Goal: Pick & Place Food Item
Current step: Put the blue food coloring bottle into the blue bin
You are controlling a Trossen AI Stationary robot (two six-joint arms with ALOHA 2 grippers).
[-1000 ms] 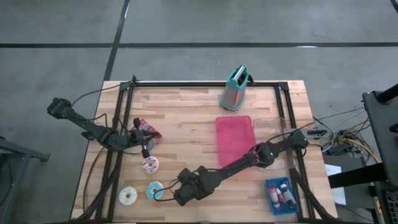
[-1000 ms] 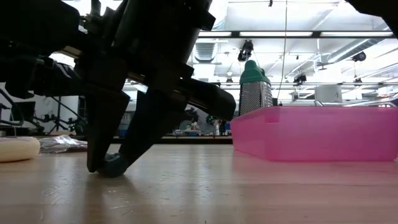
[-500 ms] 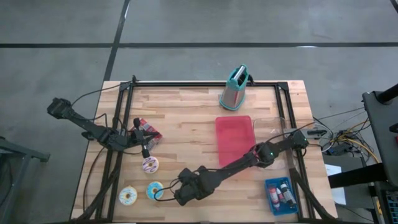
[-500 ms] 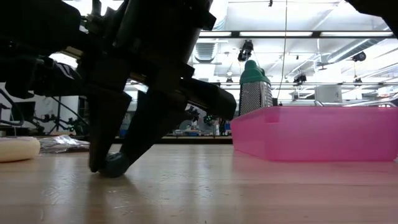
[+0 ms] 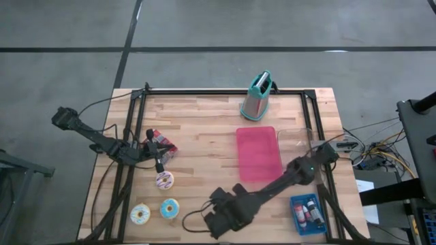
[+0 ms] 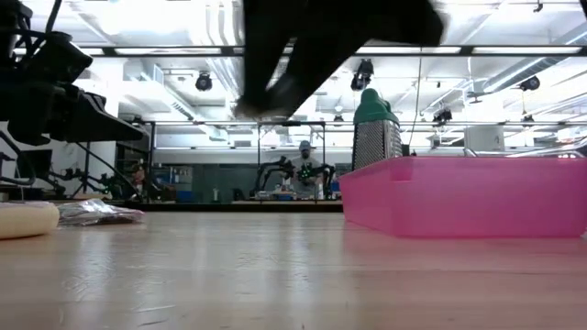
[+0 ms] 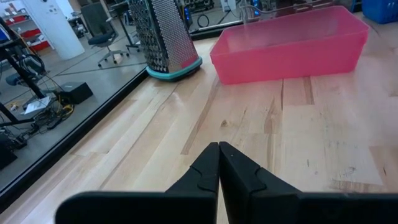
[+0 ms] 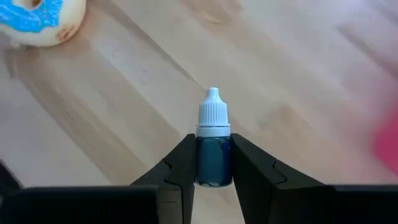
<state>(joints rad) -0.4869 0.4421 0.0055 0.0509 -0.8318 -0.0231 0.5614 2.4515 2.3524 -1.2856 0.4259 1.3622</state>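
I have the small blue bottle (image 8: 213,146), white-capped, clamped between the fingers of the right end effector (image 8: 213,168); the jaws are closed on its body just below the cap, and the cap projects clear of the fingertips. In the high view the right end effector (image 5: 221,218) is above the near edge of the tabletop (image 5: 204,129), with the bottle carried off the surface. A blue-iced doughnut (image 8: 38,22) lies on the wood just beyond the bottle in the right wrist view. I judge the step in hand to be the carry toward a container. The pink bin (image 5: 258,153) and the blue box (image 5: 308,212) holding similar bottles are both to the right; I cannot tell which is intended. I hold grip pressure constant, travel high enough to clear either rim, and release low so the bottle does not bounce. The left end effector (image 7: 219,167) is fully closed, empty, and waits near the left side.
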